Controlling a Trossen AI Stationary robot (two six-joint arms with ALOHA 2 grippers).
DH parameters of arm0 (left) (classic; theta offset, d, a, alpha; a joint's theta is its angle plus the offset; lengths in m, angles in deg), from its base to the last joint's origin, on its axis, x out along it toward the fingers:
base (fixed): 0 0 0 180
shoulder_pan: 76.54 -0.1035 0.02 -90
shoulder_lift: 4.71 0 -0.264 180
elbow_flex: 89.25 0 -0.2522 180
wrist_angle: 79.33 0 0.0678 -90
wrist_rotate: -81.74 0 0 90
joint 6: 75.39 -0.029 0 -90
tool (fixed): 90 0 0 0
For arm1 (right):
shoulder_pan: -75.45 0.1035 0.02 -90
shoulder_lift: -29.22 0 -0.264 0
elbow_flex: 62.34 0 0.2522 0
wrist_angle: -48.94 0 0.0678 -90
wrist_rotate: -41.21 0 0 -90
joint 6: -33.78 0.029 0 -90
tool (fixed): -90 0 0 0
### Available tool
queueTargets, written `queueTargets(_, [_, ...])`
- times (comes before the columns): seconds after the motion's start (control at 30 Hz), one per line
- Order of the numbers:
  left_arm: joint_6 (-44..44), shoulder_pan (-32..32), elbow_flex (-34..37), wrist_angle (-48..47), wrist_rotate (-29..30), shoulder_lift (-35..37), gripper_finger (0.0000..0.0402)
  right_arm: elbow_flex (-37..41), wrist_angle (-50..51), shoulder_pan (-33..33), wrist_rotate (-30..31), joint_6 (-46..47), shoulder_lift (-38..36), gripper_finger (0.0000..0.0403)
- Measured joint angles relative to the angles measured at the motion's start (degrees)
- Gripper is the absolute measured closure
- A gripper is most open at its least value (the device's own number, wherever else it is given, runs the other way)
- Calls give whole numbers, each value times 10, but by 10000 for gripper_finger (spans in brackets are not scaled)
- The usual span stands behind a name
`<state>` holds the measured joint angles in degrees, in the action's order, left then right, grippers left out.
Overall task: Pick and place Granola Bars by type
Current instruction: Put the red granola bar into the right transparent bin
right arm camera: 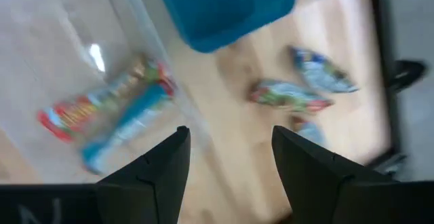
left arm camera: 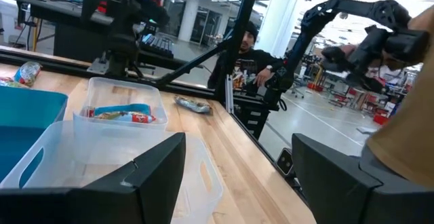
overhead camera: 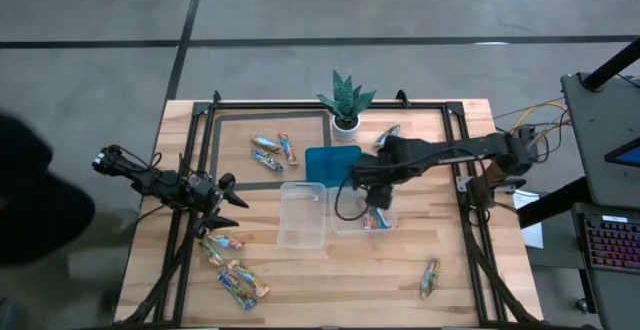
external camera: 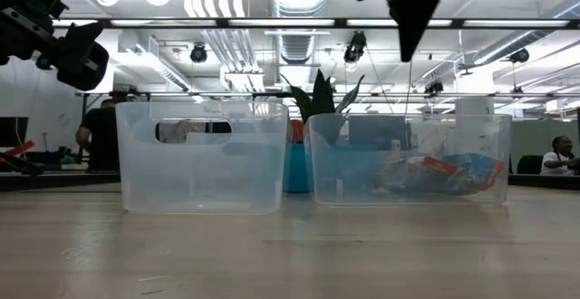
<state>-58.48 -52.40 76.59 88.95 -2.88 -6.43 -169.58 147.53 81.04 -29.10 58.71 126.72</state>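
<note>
Granola bars in shiny wrappers lie in groups: three (overhead camera: 272,151) at the far left, several (overhead camera: 232,268) at the near left, one (overhead camera: 430,278) at the near right, three (overhead camera: 388,135) beside the plant. Two bars (right arm camera: 108,119) lie flat on the floor of the right clear tub (overhead camera: 352,220). My right gripper (right arm camera: 230,139) hangs open above that tub, pointing steeply down, with nothing between its fingers; it also shows from above (overhead camera: 377,198) and at table height (external camera: 410,27). My left gripper (left arm camera: 237,183) waits open and level at the table's left (overhead camera: 228,198).
An empty clear tub (overhead camera: 303,213) stands left of the right tub. A teal tray (overhead camera: 332,162) sits just behind both, and a small potted plant (overhead camera: 345,102) stands at the far edge. A black metal frame (overhead camera: 205,130) lies on the tabletop. A person (left arm camera: 252,51) sits beyond the table.
</note>
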Motion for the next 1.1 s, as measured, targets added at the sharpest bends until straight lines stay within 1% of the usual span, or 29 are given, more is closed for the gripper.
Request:
queueTargets(0.1, [0, 0, 0, 0, 0, 0, 152, 14, 22, -4, 30, -48, -26, 204])
queueTargets(0.2, [0, 0, 0, 0, 0, 0, 152, 24, 42, -13, 48, -74, -53, 204])
queueTargets(0.4, [0, 0, 0, 0, 0, 0, 152, 75, 41, -49, 49, -116, -126, 204])
queueTargets(0.63, [0, 0, 0, 0, 0, 0, 152, 171, 33, -108, 50, -171, -199, 204])
queueTargets(0.73, [0, 0, 0, 0, 0, 0, 152, 220, 18, -129, 62, -197, -225, 204])
queueTargets(0.87, [0, 0, 0, 0, 0, 0, 152, 287, -31, -158, 63, -232, -260, 204])
queueTargets(0.93, [0, 0, 0, -1, 0, 0, 152, 317, -56, -170, 75, -254, -272, 204])
queueTargets(1.03, [0, 0, 0, -1, 0, 0, 152, 358, -89, -185, 100, -308, -286, 204])
queueTargets(1.1, [0, 0, 0, -1, 0, 0, 152, 386, -121, -199, 105, -358, -292, 204])
